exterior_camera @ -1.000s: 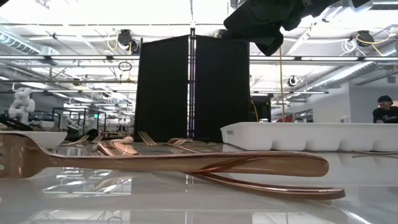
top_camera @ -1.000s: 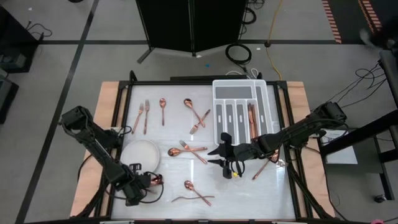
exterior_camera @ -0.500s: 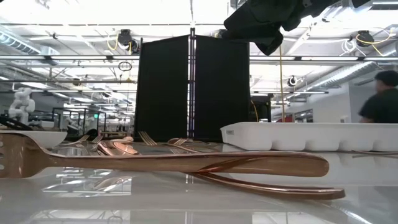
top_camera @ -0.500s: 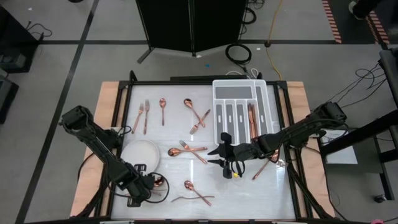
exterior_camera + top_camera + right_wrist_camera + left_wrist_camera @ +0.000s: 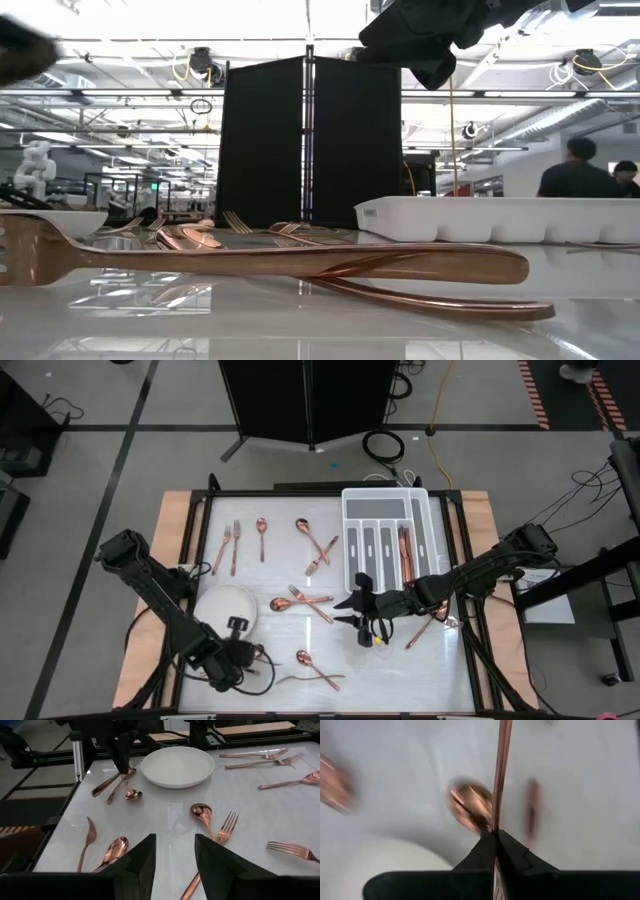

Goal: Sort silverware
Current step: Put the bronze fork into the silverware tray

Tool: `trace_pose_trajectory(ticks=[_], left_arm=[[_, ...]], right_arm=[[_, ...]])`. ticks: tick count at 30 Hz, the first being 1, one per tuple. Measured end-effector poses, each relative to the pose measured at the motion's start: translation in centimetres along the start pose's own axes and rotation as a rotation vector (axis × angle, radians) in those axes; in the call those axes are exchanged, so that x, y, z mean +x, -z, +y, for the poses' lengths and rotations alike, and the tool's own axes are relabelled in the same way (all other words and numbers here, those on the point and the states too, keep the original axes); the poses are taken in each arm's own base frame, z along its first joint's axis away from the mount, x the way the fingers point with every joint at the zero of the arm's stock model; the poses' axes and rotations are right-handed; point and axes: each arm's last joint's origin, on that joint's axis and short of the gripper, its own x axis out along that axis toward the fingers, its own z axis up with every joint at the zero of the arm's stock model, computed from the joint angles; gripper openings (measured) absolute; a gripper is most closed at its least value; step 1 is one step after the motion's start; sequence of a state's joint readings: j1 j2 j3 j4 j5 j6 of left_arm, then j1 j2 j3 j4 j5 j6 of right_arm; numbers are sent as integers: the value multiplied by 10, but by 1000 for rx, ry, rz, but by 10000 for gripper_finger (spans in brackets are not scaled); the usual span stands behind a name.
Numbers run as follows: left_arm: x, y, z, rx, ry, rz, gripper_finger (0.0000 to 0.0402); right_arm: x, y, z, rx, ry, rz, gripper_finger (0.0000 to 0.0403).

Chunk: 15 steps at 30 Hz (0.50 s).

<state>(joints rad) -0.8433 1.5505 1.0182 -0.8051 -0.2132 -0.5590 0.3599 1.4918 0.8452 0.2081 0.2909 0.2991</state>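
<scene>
My left gripper (image 5: pixel 243 652) has swung in from the worktop's (image 5: pixel 390 670) seven-o'clock edge and now pinches a fork (image 5: pixel 501 770) just off the plate (image 5: pixel 222 606) at five o'clock. I judge the pick made; next I carry it to the tray (image 5: pixel 386 538) at one o'clock. My right gripper (image 5: pixel 366 612) waits mid-worktop, fingers apart.

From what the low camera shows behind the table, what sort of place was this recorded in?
Probably a robotics lab or open industrial workspace: exposed ceiling pipes and ducts, a black partition screen standing behind the table, and a small white humanoid figure on a bench at the far left. People pass in the background.
</scene>
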Motion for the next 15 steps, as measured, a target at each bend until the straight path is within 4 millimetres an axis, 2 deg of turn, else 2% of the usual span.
trace_pose_trajectory(ticks=[5,10,15], left_arm=[[-7,-16,12,234,-287,-158,7],[-10,-31,22,555,-587,-220,8],[-14,-53,30,765,-786,-251,8]], right_arm=[[1,0,0,70,-1,-3,125],[9,5,-3,349,71,-24,125],[12,4,-9,550,52,-16,125]])
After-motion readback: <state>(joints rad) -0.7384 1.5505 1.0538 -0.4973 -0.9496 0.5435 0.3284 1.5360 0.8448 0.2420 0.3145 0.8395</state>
